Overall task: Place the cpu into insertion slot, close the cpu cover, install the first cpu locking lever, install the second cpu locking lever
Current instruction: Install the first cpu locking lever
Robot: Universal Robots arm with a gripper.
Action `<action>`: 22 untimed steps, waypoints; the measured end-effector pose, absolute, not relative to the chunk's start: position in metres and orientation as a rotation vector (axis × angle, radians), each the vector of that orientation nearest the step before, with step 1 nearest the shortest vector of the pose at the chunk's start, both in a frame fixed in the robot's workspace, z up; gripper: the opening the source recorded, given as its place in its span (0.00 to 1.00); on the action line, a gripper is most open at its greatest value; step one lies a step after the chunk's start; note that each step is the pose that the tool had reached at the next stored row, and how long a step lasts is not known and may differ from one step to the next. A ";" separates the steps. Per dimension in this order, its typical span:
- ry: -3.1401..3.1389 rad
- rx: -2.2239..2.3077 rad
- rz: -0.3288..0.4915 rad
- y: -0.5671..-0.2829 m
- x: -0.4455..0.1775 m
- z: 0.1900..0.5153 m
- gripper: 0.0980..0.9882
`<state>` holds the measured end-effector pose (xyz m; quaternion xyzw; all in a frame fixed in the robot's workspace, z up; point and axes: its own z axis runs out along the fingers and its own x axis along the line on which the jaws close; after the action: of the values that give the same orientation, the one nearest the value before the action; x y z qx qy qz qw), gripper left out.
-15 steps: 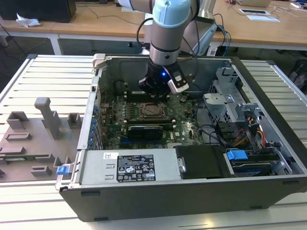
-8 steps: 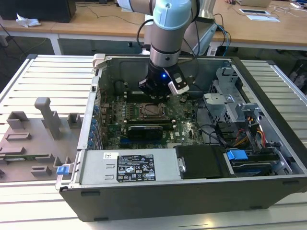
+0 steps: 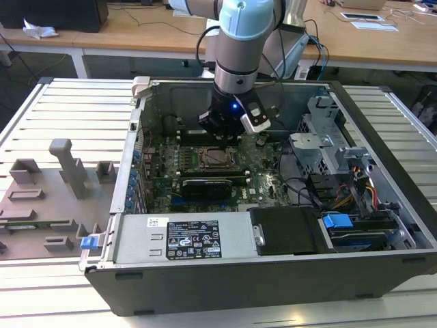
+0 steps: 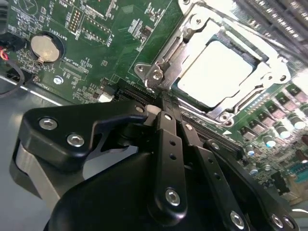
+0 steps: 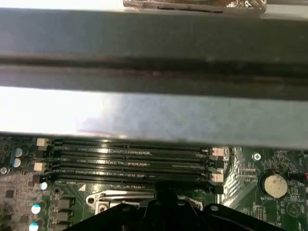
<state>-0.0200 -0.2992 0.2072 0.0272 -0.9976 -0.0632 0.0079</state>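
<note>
1. One computer case [image 3: 225, 287] lies open on a slatted table [image 3: 75, 109], low in the exterior view; its near wall hides whatever sits directly behind it; a power supply [image 3: 136, 242] inside that wall carries a black-and-white label [image 3: 193, 239], whose print cannot be made out; a blue clip [image 3: 336, 222] sits toward the exterior view's right.
2. Grey holders [image 3: 48, 198] stand at the exterior view's left, cut off by the frame edge.
3. Mid-frame, a long black card [image 3: 205, 186] lies across the green motherboard [image 3: 160, 174]; just beyond it sits the insertion slot [image 3: 217, 158].
4. In the second wrist view the cpu [image 4: 216, 72] lies flat in the slot, its pale top glaring; the cpu cover [image 4: 163, 62] is folded down around it, the window framing the chip; whether any locking lever is latched I cannot tell.
5. The gripper [image 3: 220, 140] hangs over the slot's far edge; in the second wrist view the gripper [image 4: 162, 111] has its fingers [image 4: 166, 144] drawn together, tips close beside the cover's corner, with nothing visible between them; its black body hides the board beneath.
6. A coin battery [image 4: 45, 47] shows in both wrist views; the first wrist view also gives long memory slots [image 5: 130, 159], with the case's grey wall [image 5: 154, 115] behind them.
7. Farthest, at the exterior view's top, wooden desks [image 3: 136, 31] are cut by the frame; the arm [image 3: 239, 41] comes down in front of them.
</note>
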 end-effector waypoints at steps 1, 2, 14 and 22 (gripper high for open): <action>-3.120 0.085 -0.171 -0.299 -0.020 0.209 0.01; -3.123 0.085 -0.139 -0.300 -0.021 0.209 0.01; -3.128 0.084 -0.045 -0.312 -0.024 0.241 0.01; -3.128 0.084 -0.045 -0.312 -0.024 0.264 0.01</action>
<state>-0.0236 -0.3121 0.2642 0.0270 -0.9995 -0.0143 0.0061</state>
